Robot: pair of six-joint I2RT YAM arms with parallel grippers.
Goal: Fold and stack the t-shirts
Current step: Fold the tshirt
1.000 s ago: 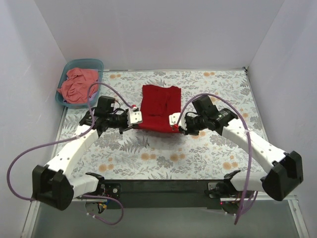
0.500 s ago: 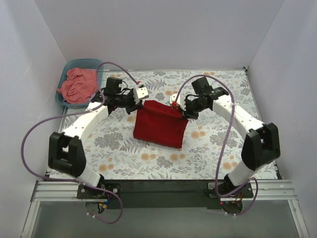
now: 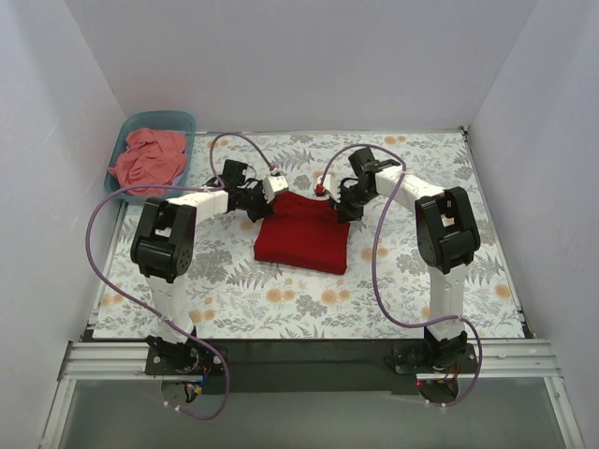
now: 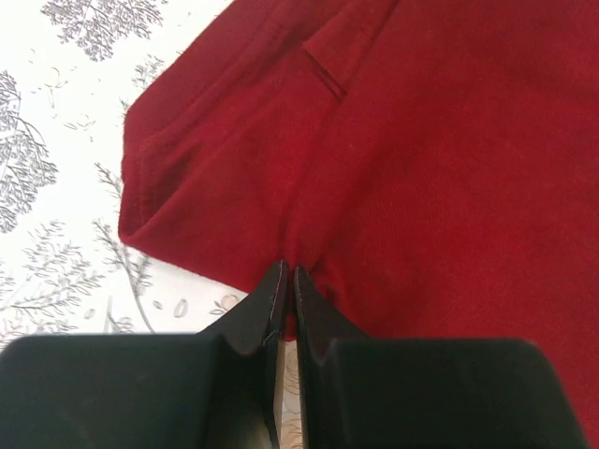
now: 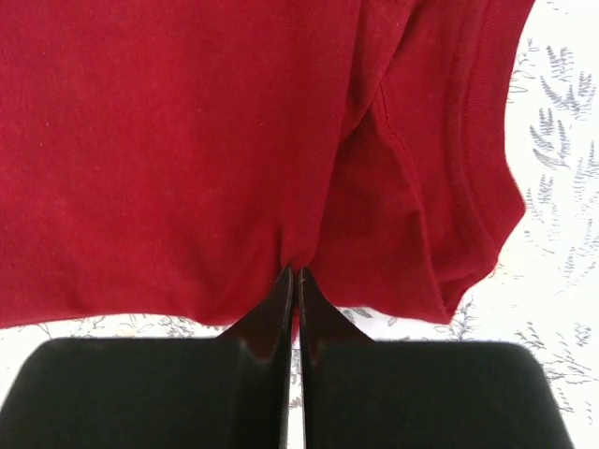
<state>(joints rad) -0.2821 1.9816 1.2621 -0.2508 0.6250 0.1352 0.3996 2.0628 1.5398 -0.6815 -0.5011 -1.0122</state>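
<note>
My left pincer (image 4: 285, 281) and right pincer (image 5: 295, 281) were each clenched on a far corner of the crimson t-shirt (image 3: 304, 238), which lay folded mid-bench (image 3: 421, 271), nearer the far edge. The salmon-pink t-shirt (image 3: 145, 159) sat crumpled in the teal tub (image 3: 159, 118) at the far-left corner.
</note>
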